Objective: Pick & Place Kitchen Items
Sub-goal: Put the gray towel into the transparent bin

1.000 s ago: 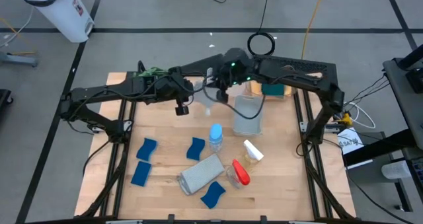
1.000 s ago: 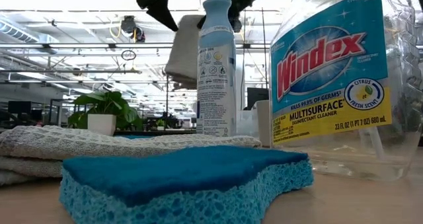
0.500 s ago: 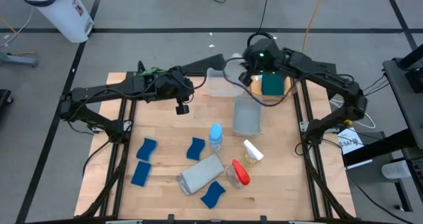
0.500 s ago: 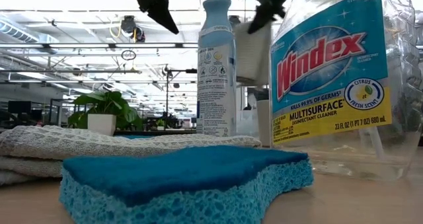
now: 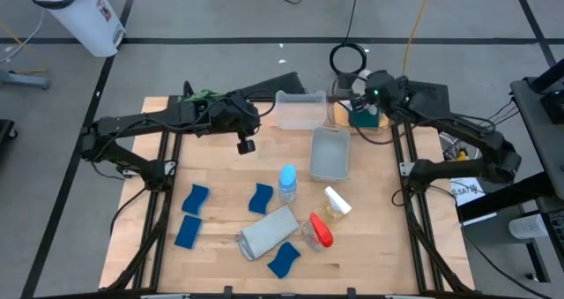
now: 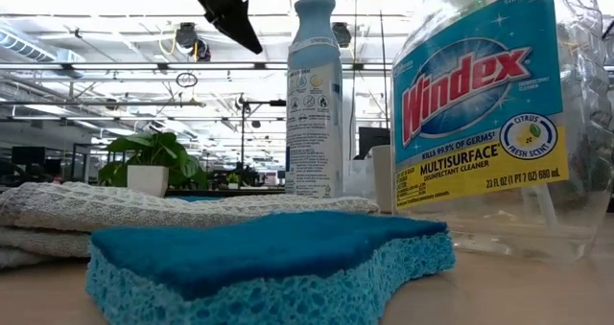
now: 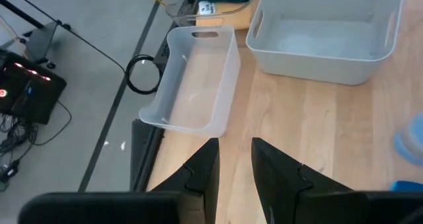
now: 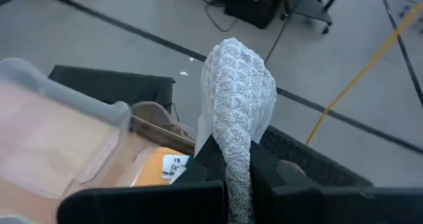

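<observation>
- Two pincers are showing: the right pincer [image 8: 230, 159] is clamping a folded grey knitted cloth [image 8: 236, 102], carrying it at the upper right of the high view, above the stack of orange and dark teal folded cloths [image 5: 363, 115] at the table's back edge.
- The step in hand, I judge, is the carry; the next move calls for lowering over that stack and letting go.
- The left pincer [image 7: 234, 159] is hovering at upper centre-left, its fingers narrowly parted around nothing.
- Both clear rectangular plastic bins, the far one [image 5: 299, 108] and the nearer one [image 5: 330, 153], are sitting with nothing inside.
- Wavy blue sponges [image 5: 195, 198], another grey folded cloth [image 5: 268, 230] and a blue-topped clear bottle [image 5: 287, 183] are waiting on the wooden table [image 5: 216, 162], lower centre.
</observation>
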You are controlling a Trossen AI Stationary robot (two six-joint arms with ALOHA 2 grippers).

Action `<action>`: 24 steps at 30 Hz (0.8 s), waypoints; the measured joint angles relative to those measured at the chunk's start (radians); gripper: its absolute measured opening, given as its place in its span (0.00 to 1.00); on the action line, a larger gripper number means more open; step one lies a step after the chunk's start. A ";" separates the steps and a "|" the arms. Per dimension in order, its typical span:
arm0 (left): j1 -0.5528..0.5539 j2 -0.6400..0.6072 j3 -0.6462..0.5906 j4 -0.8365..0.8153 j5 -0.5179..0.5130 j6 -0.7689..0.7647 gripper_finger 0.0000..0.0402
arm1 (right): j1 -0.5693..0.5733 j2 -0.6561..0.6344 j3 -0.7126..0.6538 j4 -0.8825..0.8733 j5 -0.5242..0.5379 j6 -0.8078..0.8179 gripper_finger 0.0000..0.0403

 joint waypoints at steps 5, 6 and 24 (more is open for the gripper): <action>0.000 0.000 0.000 0.004 0.000 -0.001 0.23 | -0.039 -0.020 -0.142 0.215 -0.085 0.004 0.01; 0.000 0.000 0.000 0.013 0.000 -0.001 0.23 | -0.044 -0.020 -0.164 0.275 -0.142 0.002 0.01; 0.000 0.000 0.000 0.082 -0.002 -0.032 0.23 | -0.081 -0.012 -0.433 0.617 -0.312 0.027 0.00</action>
